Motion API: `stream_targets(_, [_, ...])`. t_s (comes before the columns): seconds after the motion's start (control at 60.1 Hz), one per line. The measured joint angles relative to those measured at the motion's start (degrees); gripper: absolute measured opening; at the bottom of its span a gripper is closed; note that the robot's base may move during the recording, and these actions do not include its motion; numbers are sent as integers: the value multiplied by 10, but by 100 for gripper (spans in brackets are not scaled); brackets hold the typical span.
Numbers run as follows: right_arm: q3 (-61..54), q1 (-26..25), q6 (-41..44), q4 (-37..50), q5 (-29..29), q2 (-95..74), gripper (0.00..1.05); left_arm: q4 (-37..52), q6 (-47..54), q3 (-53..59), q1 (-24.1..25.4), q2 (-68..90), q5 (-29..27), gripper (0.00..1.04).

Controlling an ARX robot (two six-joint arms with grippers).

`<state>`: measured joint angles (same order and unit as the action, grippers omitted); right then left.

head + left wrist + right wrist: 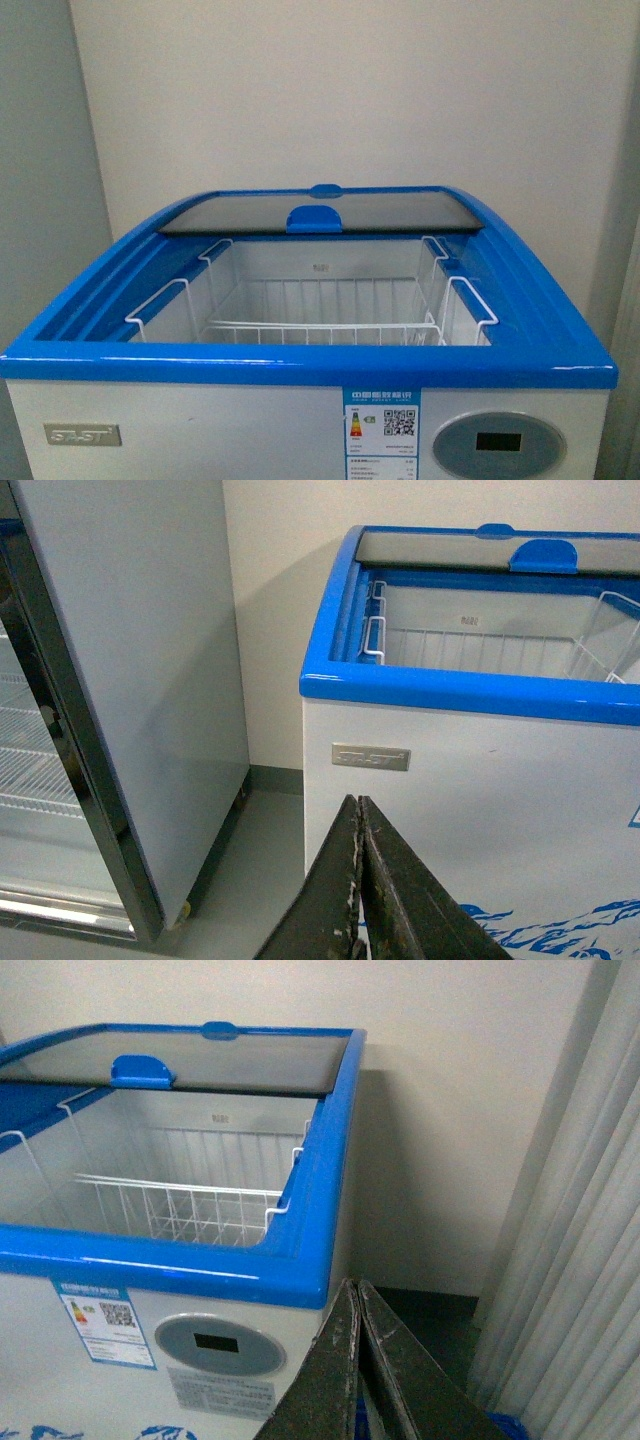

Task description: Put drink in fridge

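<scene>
Fridge (300, 365) lid slid back | left hand (358, 880) closed | right hand (357, 1360) closed

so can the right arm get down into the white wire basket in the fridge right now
Probably yes. The glass lid is slid back, leaving the wire basket uncovered from above, and nothing lies inside. The right gripper, shut and empty, sits low before the fridge.

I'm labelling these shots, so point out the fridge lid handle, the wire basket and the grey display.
fridge lid handle (318, 217), front view, middle of the blue grip.
wire basket (320, 327), front view, front top wire.
grey display (498, 443), front view, dark screen at centre.
</scene>
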<state>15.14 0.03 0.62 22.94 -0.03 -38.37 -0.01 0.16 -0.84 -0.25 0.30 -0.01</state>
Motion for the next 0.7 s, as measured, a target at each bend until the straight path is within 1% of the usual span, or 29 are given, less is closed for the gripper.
stream_targets(0.333, [-64,0,0,2,0,62,3,0,0,0,0,0,0,3])
stream_targets(0.699, [-113,0,0,-39,0,153,3,0,0,0,0,0,0,3])
